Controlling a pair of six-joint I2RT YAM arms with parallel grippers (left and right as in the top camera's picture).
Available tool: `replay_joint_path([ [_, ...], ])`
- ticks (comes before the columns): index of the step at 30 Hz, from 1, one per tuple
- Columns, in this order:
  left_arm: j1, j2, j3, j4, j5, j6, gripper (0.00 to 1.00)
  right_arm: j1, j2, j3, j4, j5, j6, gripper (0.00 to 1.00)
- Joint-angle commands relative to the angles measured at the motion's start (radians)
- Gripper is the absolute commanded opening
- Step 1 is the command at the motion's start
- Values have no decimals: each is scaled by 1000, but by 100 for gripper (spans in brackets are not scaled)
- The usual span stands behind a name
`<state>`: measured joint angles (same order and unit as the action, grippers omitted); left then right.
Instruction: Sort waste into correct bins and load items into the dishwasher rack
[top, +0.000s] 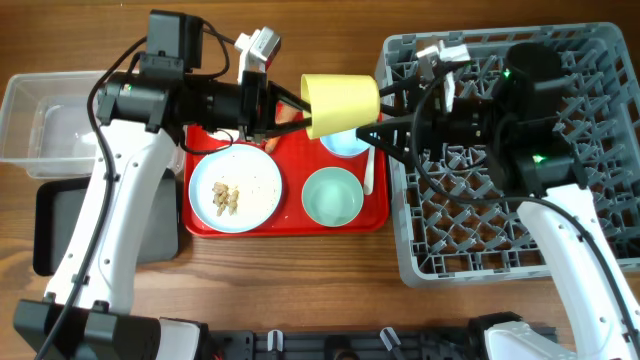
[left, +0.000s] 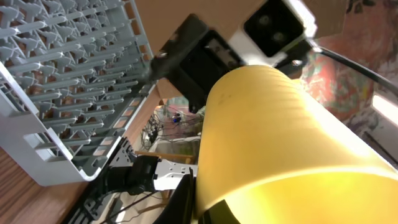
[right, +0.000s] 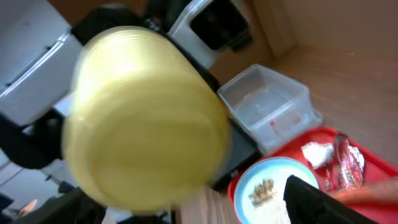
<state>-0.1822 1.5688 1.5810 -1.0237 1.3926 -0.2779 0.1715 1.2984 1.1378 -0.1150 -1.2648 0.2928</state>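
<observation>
The yellow-green cup hangs on its side in the air between both arms, above the red tray. My left gripper is shut on the cup's rim, one finger inside the mouth, as the left wrist view shows along the cup wall. My right gripper is open, its fingers spread around the cup's base, not clamped. The grey dishwasher rack is at the right. The light-blue plate holds tan food scraps. The pale green bowl, light-blue bowl and white spoon sit on the tray.
The flat red serving tray lies in the middle. The clear tub and the black tray are at the left. The right wrist view shows the tissue and the red wrapper on the tray behind the plate.
</observation>
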Motion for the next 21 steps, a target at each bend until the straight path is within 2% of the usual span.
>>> replay_joint_path([
  [1,-30,-11,1,2,-21,12,4,-1,-18,6,137,-112,130,92],
  [3,-45,-11,1,2,-26,11,4,-1,-18,6,245,-136,201,90],
  [4,-48,-11,1,2,-37,9,4,-1,-18,6,273,-144,216,83],
  [7,-48,-11,1,2,-37,9,4,-1,-14,6,272,-160,235,71],
  [10,-48,-11,1,3,-49,9,4,-1,-15,6,272,-183,234,69],
  [13,-48,-11,1,5,-60,9,4,-1,-15,6,272,-212,233,59],
  [14,-48,-11,1,11,-60,8,4,-1,-15,6,272,-215,234,58],
  [16,-48,-11,1,26,-60,1,4,8,-15,6,272,-238,234,69],
  [21,-48,-11,1,38,-60,0,4,58,-15,6,272,-218,230,70],
])
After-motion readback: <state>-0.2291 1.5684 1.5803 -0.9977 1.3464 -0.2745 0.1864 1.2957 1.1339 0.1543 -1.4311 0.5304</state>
